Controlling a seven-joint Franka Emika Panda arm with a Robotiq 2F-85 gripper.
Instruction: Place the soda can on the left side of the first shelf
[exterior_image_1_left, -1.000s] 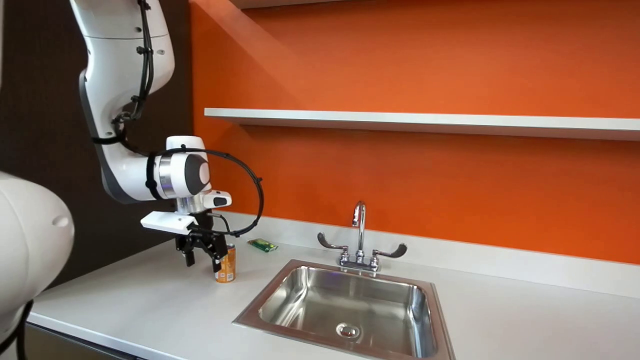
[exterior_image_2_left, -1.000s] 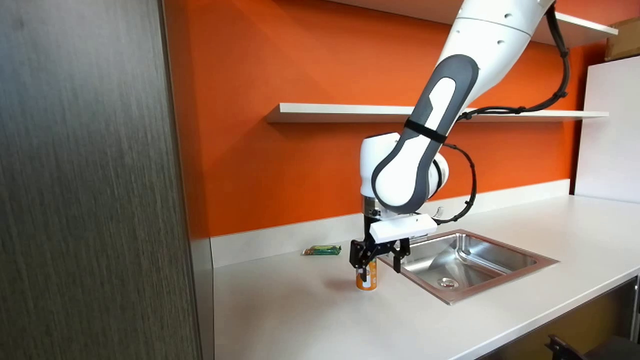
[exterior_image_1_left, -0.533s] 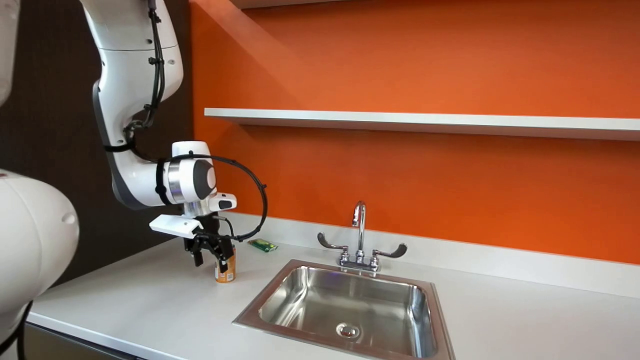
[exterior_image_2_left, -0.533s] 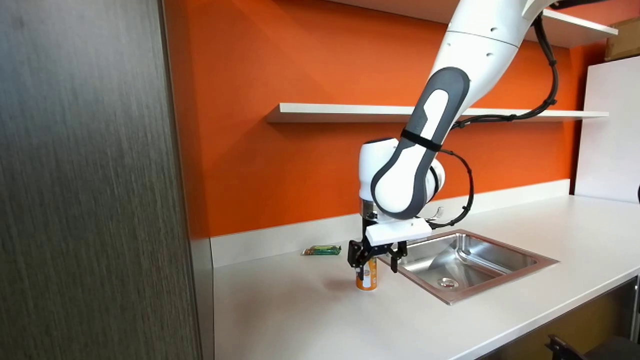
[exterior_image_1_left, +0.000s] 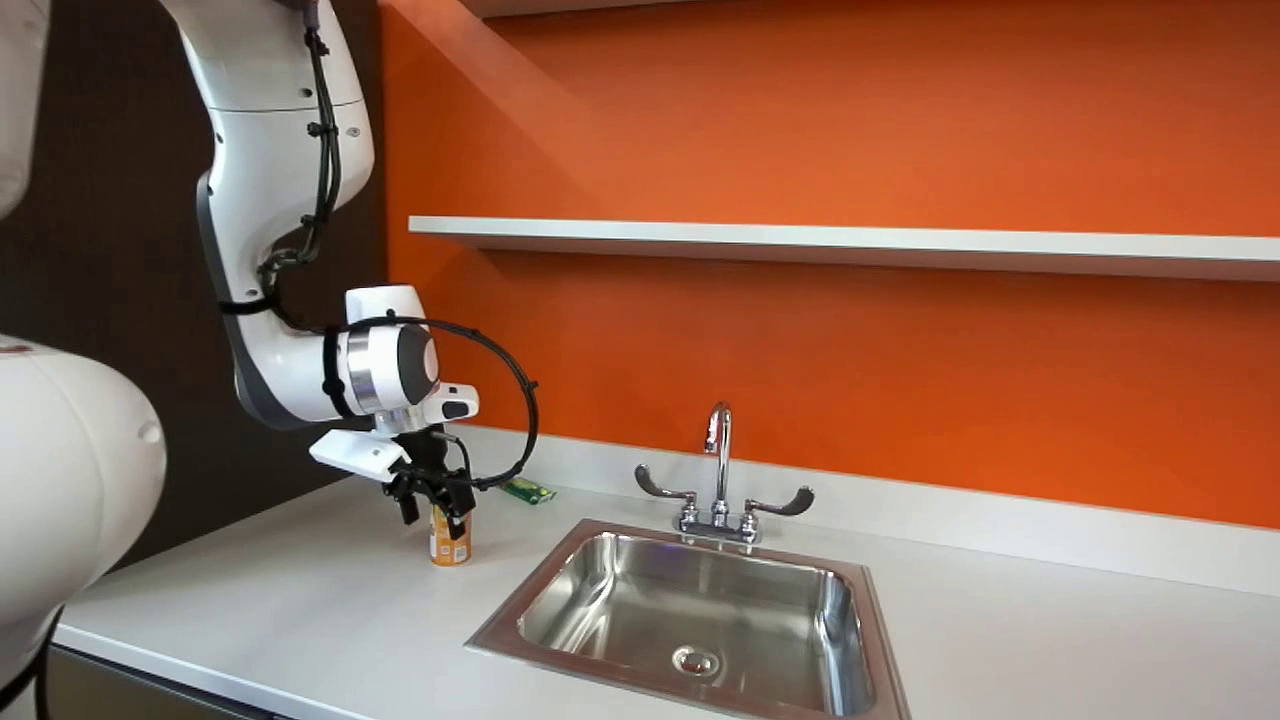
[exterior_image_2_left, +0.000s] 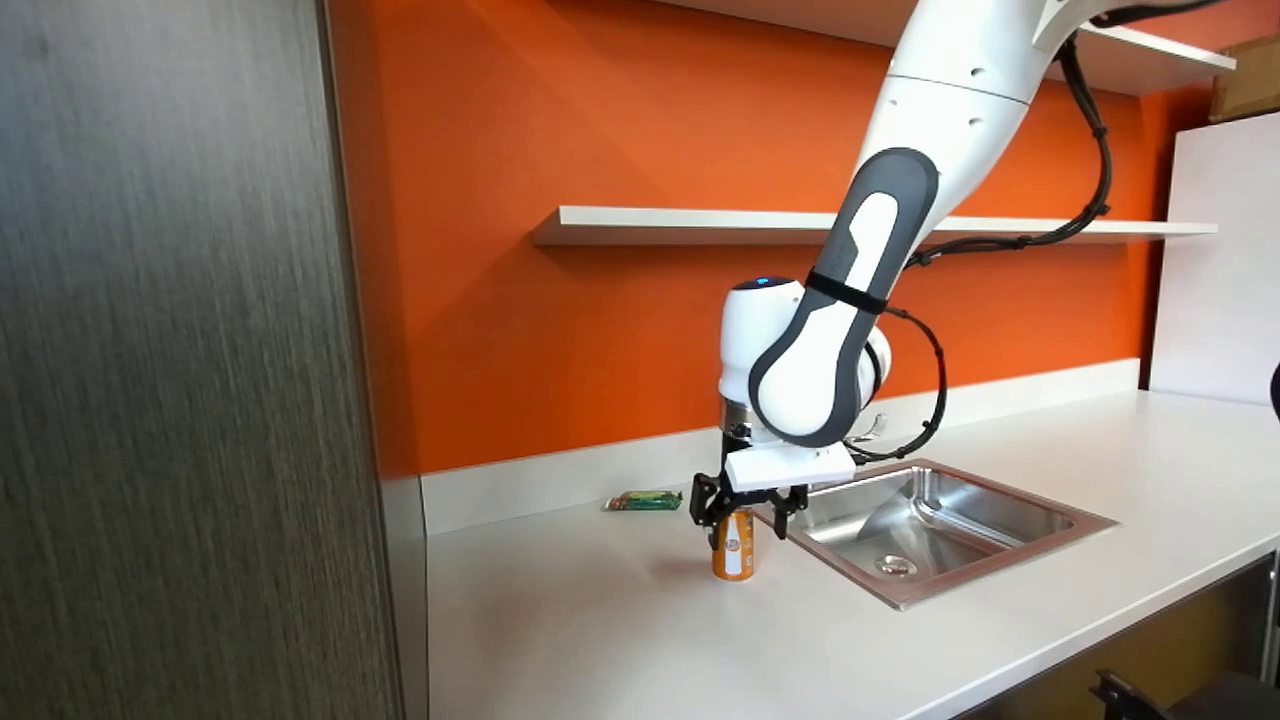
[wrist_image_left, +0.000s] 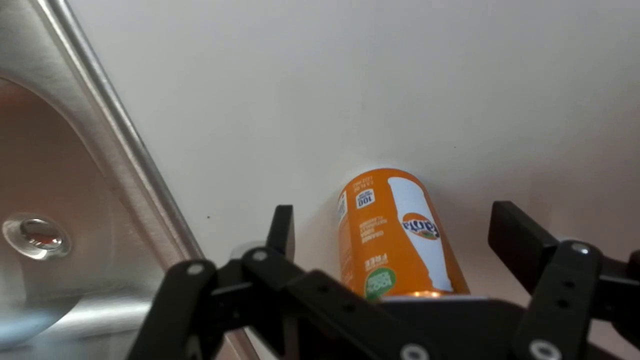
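The soda can (exterior_image_1_left: 450, 550) is orange and stands upright on the white countertop, left of the sink; it also shows in an exterior view (exterior_image_2_left: 733, 562) and in the wrist view (wrist_image_left: 380, 230). My gripper (exterior_image_1_left: 433, 522) is open and points down at the can, also seen in an exterior view (exterior_image_2_left: 747, 535). In the wrist view the can lies between the spread fingers (wrist_image_left: 392, 215), with a gap on each side; its top is hidden by the gripper body. The first shelf (exterior_image_1_left: 840, 238) (exterior_image_2_left: 690, 220) is a long white board on the orange wall, above the gripper.
A steel sink (exterior_image_1_left: 730, 575) with a faucet (exterior_image_1_left: 720, 450) is right of the can. A small green packet (exterior_image_2_left: 645, 501) lies near the backsplash. A dark panel (exterior_image_2_left: 200, 360) borders the counter's left end. A higher shelf (exterior_image_2_left: 1170, 48) hangs above.
My gripper has moved right and slightly down in an exterior view, closer over the can, and tilted a little. The can has not moved. The fingers have stayed open.
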